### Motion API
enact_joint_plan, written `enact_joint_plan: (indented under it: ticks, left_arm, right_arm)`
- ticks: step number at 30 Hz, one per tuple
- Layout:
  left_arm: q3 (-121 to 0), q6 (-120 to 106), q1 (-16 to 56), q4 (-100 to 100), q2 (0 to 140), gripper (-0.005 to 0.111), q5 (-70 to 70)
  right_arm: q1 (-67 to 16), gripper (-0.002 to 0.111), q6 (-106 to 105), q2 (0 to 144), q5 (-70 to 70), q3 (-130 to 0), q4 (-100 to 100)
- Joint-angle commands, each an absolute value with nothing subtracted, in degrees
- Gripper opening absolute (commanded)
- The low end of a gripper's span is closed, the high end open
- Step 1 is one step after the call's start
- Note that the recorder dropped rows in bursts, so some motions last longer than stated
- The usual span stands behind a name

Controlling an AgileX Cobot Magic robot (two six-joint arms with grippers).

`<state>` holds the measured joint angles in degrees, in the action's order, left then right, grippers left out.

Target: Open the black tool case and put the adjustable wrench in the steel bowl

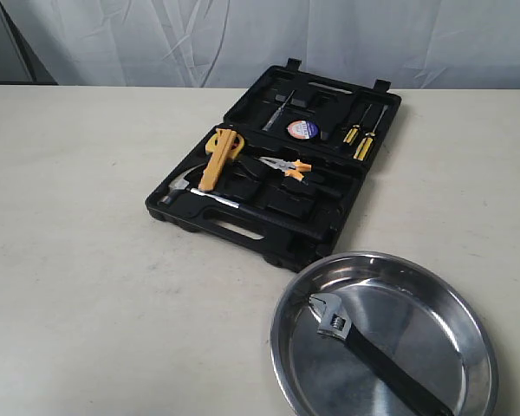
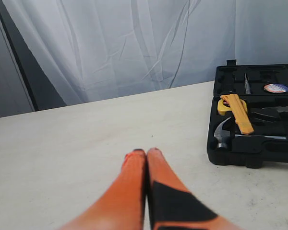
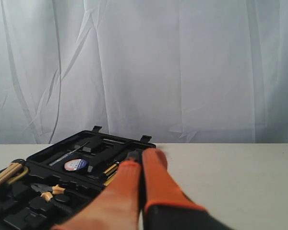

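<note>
Since the adjustable wrench lies inside the steel bowl, the task looks finished.
The black tool case sits open on the counter; left gripper and right gripper are pressed together, empty.

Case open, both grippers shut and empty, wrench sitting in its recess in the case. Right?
Not quite. The adjustable wrench isn't in the black tool case. The exterior view shows it lying in the steel bowl. The rest holds: the case is open, and the left gripper and right gripper are shut and empty.
</note>
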<state>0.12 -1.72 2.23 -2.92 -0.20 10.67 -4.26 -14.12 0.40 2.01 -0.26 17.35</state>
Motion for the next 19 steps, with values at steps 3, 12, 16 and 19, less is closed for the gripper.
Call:
enact_joint_plan:
  ticks: [3, 12, 16, 19]
  left_arm:
    - [0.0, -1.7, 2.4, -3.1, 0.0, 0.0, 10.3]
    - [0.0, -1.7, 2.4, -3.1, 0.0, 0.0, 10.3]
    - [0.0, -1.7, 2.4, -3.1, 0.0, 0.0, 10.3]
    - [0.0, -1.7, 2.4, -3.1, 0.0, 0.0, 10.3]
  right_arm:
    - [-4.0, -0.001, -14.4, 0.0, 1.1, 0.0, 17.0]
    - [-4.0, -0.001, -14.4, 0.0, 1.1, 0.0, 17.3]
    - [-4.0, -0.001, -14.4, 0.0, 1.1, 0.0, 17.6]
    - [-4.0, -0.001, -14.4, 0.0, 1.1, 0.0, 17.6]
